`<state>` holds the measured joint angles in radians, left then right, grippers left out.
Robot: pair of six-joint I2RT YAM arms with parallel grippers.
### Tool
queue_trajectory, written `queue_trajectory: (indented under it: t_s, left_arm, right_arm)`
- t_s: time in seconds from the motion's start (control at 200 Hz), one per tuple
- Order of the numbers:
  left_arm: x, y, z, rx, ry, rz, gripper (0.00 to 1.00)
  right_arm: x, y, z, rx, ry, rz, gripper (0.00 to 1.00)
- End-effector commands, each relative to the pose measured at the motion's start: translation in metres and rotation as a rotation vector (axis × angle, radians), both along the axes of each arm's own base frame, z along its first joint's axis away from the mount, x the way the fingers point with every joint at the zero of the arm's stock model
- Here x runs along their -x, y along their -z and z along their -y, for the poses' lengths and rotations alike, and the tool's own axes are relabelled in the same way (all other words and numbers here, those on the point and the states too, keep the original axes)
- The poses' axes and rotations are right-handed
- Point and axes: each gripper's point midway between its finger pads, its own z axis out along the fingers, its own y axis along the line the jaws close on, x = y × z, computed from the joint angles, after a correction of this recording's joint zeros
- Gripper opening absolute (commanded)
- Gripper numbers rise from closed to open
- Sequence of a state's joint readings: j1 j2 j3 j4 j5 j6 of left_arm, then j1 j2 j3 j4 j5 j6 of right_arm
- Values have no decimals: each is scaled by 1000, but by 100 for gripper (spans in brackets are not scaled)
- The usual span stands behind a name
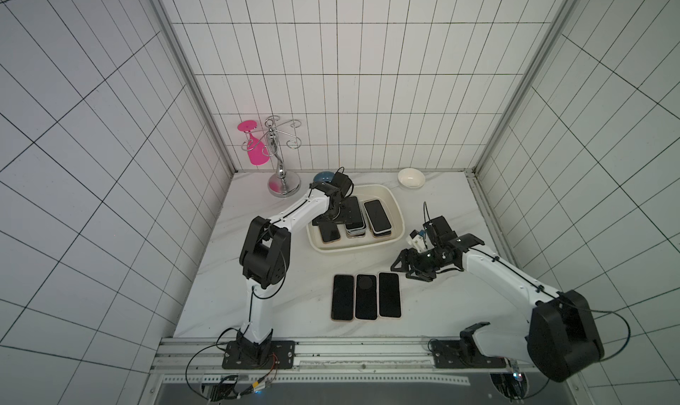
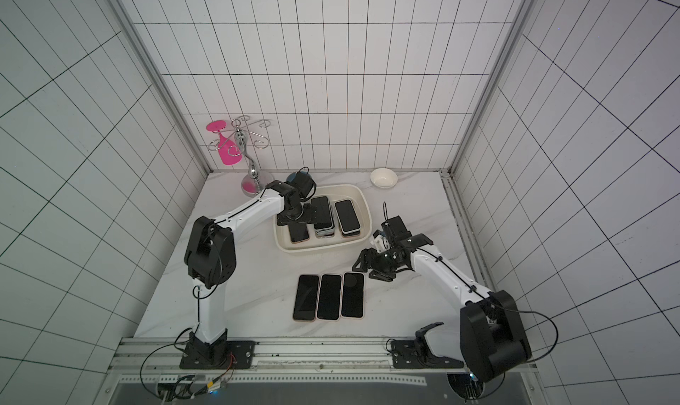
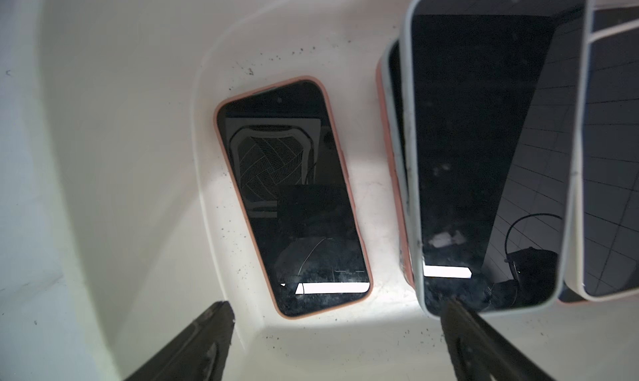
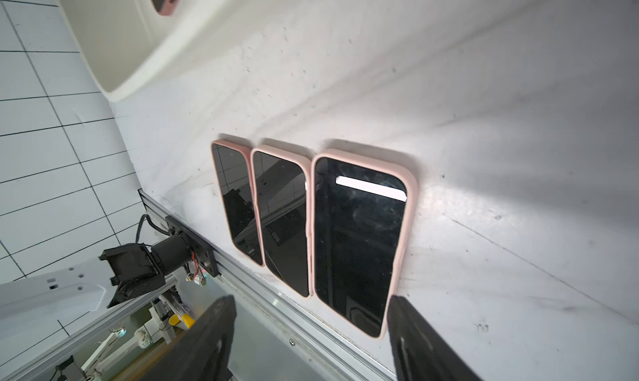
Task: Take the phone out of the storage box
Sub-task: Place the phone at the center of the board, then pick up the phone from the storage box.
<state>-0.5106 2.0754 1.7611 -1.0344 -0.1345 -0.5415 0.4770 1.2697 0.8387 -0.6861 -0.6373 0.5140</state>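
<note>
My left tool (image 3: 337, 305) is down inside the box (image 1: 353, 250), jaws spread wide and empty, hanging over the lone phone (image 3: 294, 196) that lies flat on the box floor by the side wall. I take this for the reach before the grasp. To do it well I'd centre the jaws across the phone's narrow width, come straight down, and close on its long edges.

Room is the trouble. The wall curves up just beside one long edge, and a stack (image 3: 484, 154) rises near the other, with one finger (image 3: 466, 337) close to its corner. A second stack (image 1: 377, 215) sits beyond.

My right tool (image 4: 309, 299) hangs open and empty over the tabletop (image 1: 441, 311), near the row of three phones (image 1: 366, 296), well apart from the box. The blue bowl (image 1: 322, 176), white bowl (image 1: 411, 178) and rack (image 1: 284, 188) stand at the back, out of my way.
</note>
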Motion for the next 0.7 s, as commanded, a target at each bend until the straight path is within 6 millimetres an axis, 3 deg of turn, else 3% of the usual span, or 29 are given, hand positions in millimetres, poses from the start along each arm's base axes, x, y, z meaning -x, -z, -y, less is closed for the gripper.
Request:
queue_trajectory:
  t_s: [0.0, 0.175, 0.495, 0.695]
  left_arm:
    - [-11, 3, -21, -43, -124, 15, 98]
    - [-16, 17, -26, -9, -175, -4, 98]
    - [-15, 51, -16, 34, -178, -79, 98]
    - [-13, 73, -20, -4, -176, -121, 98]
  right_arm:
    - [3, -17, 8, 26, -14, 22, 73]
    - [4, -27, 8, 15, -28, 51, 73]
    - [3, -23, 7, 17, -42, 44, 73]
    - [1, -23, 5, 13, -53, 47, 73]
